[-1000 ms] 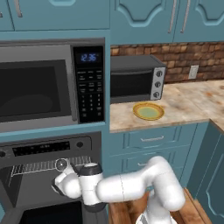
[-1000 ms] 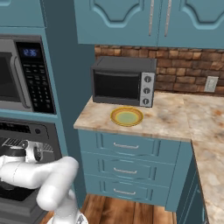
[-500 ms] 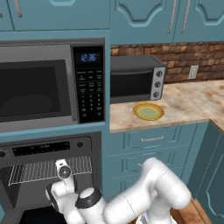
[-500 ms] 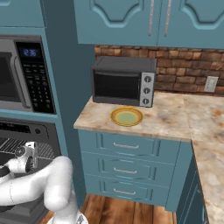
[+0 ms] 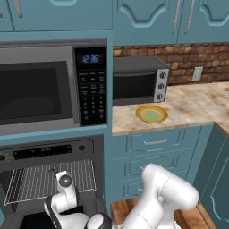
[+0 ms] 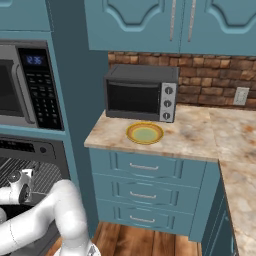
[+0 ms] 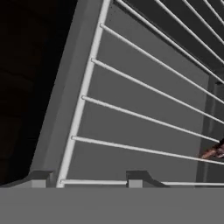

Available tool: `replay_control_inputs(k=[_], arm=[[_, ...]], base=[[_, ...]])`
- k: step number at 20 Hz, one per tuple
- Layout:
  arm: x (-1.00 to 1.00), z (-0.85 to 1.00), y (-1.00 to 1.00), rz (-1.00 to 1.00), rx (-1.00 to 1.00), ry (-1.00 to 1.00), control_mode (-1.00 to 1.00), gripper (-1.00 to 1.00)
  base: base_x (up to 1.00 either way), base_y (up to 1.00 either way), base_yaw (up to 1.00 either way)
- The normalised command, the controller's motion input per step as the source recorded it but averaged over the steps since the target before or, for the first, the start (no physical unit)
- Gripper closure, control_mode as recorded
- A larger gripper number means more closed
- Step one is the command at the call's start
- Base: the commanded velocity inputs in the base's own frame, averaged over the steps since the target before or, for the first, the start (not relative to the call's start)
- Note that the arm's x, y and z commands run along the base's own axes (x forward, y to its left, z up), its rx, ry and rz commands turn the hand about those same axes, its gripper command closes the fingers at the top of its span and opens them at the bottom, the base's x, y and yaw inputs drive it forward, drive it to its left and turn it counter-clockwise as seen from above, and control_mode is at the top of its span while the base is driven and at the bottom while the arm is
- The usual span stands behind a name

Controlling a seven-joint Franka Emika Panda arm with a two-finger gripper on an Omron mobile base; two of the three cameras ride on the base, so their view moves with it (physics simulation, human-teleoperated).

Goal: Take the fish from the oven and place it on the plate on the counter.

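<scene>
A simulated kitchen with teal cabinets and a brick back wall. At the far left, a large microwave (image 5: 44,89) with a keypad sits built into the wall, and directly beneath it is the oven (image 5: 49,154) with its door dropped open, showing the wire rack (image 5: 51,179) inside. The white robot arm (image 5: 156,197) reaches low from the right toward the oven mouth, its wrist just in front of the rack. In the hand view, the gripper (image 7: 89,178) looks along the rack's thin metal bars, its two dark tips showing at the bottom edge with a gap between them and nothing between them; how far it is open cannot be told. A small reddish-brown sliver at the right edge of that view, on top of the bars, may be part of the fish (image 7: 214,152), though too little shows to be sure. Further right, the beige stone bench (image 5: 192,107) carries a small black-and-silver toaster oven (image 5: 138,80) against the wall. Just in front of it lies the round yellow plate (image 5: 152,113), with nothing on it.
</scene>
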Motion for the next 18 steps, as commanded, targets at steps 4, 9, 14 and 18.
replay_control_inputs(k=[4,9,14,18], arm=[[-1.00,0.24,0.90,-0.08,0.00,0.16,-1.00,1.00],[-1.00,0.70,0.98,-0.02,-0.03,0.11,-1.00,1.00],[-1.00,1.00,0.99,-0.01,-0.02,0.13,-1.00,-1.00],[-0.62,1.00,0.65,-0.09,-0.02,0.05,-1.00,-1.00]], base=[[0.00,0.00,0.00],[0.00,0.00,0.00],[0.00,0.00,0.00],[0.00,0.00,0.00]])
